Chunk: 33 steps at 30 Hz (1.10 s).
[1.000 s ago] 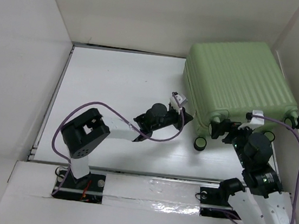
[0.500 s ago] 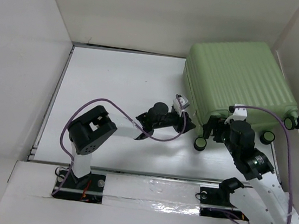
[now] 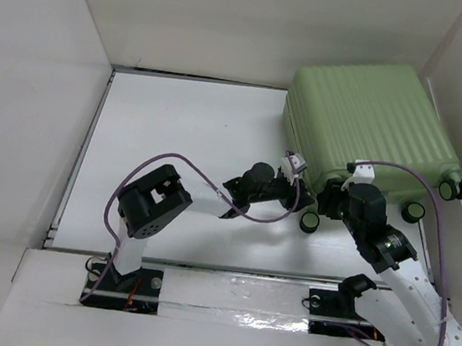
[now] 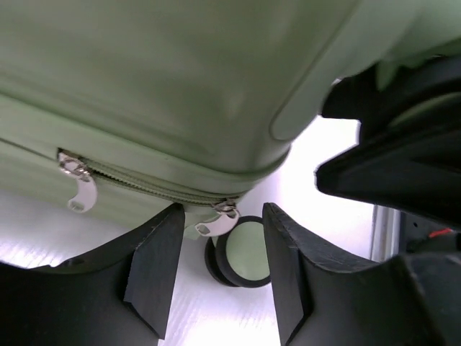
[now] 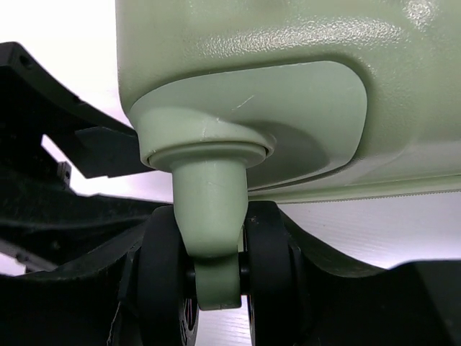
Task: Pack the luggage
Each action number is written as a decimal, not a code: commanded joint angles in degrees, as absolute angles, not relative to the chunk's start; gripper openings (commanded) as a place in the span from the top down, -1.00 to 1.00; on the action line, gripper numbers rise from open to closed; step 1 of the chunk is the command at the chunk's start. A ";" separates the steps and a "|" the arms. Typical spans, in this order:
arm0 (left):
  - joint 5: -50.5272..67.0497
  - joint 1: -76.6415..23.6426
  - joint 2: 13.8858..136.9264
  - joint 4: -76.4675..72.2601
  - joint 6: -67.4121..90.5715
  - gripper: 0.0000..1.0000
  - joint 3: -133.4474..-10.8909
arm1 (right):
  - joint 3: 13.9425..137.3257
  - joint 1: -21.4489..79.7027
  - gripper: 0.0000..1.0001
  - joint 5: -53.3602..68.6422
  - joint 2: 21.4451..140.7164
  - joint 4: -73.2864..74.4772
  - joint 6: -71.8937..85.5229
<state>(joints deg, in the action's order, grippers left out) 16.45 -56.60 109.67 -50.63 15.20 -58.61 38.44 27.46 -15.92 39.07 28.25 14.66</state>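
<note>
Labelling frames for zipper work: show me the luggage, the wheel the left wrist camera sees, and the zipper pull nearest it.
luggage (image 3: pixel 372 123): top view, ribbed upper shell.
wheel (image 4: pixel 248 250): left wrist view, its pale hub.
zipper pull (image 4: pixel 213 224): left wrist view, its hanging metal tab.

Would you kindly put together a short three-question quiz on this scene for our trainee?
1. True or false: the luggage lies open.
2. How many zipper pulls show in the left wrist view?
3. In the right wrist view, what sits between the right gripper's fingers? A) wheel B) handle C) lock
Key: 1 false; 2 two; 3 A.
</note>
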 commanded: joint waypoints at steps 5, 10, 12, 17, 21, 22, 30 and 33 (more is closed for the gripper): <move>9.06 -57.91 112.85 -48.43 13.10 0.17 -64.86 | 38.50 27.33 1.00 -11.52 36.83 21.80 13.89; 3.71 -58.97 113.81 -47.46 11.35 0.64 -66.26 | 37.62 27.33 1.00 -10.55 35.87 21.18 13.80; 1.86 -58.97 114.08 -46.68 10.90 0.71 -66.88 | 37.44 27.33 1.00 -10.72 35.60 21.09 13.89; -9.02 -61.35 114.26 -43.69 6.51 1.00 -68.29 | 36.91 27.33 1.00 -11.25 33.58 21.27 14.06; -11.95 -61.18 112.86 -43.95 3.87 1.00 -65.67 | 36.65 27.33 1.00 -13.88 32.00 22.50 14.41; -12.13 -60.65 111.81 -44.03 3.35 1.00 -64.87 | 36.56 27.33 1.00 -14.67 31.56 22.94 14.50; -12.48 -52.30 108.63 -45.88 2.64 1.00 -60.55 | 36.21 27.33 1.00 -9.51 28.91 23.20 13.10; -10.99 -49.67 109.42 -46.75 1.50 1.00 -61.17 | 36.21 27.33 1.00 -8.17 29.27 23.29 12.66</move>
<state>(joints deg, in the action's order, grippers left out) -0.78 -56.29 110.72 -46.41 5.13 -61.47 33.89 26.35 -11.57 31.73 25.21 13.06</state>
